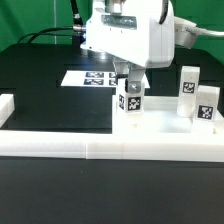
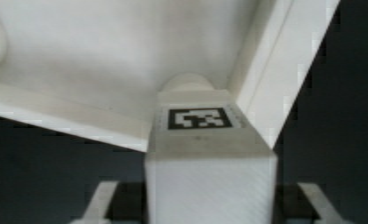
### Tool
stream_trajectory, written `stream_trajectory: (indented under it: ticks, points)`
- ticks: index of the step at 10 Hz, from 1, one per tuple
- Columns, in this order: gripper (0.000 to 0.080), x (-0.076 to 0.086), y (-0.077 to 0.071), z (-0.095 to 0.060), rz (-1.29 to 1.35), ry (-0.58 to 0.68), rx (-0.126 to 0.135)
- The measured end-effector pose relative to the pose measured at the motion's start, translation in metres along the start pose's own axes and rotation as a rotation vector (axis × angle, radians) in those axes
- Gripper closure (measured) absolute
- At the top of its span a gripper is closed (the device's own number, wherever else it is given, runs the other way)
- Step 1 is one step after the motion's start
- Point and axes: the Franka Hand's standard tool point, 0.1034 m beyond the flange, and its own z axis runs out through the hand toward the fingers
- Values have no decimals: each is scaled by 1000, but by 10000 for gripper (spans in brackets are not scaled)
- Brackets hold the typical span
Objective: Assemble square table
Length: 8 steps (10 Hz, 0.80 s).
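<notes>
I have the gripper [image 1: 128,82] at the centre of the exterior view, jaws pinching a leg [image 1: 130,100] upright. In the wrist view the leg [image 2: 202,150] sits between the fingers [image 2: 106,200], its tag facing the camera. The slab [image 1: 150,130] lies at the right, about mid-height, inside the wall [image 1: 100,150]; two more legs [image 1: 197,98] stand at right. I judge this as seating a leg: next I must open the jaws and let go of it.
</notes>
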Motion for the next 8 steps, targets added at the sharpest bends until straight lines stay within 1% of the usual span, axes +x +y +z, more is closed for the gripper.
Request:
stream_trajectory:
  ticks: [1, 2, 3, 4, 5, 6, 8]
  points:
    - [496, 0, 0, 0, 0, 0, 0]
    - [310, 0, 0, 0, 0, 0, 0]
    - [203, 0, 0, 0, 0, 0, 0]
    - [203, 0, 0, 0, 0, 0, 0]
    - [161, 0, 0, 0, 0, 0, 0]
    - [161, 2, 0, 0, -19, 4, 5]
    - [151, 2, 1, 1, -152, 5, 4]
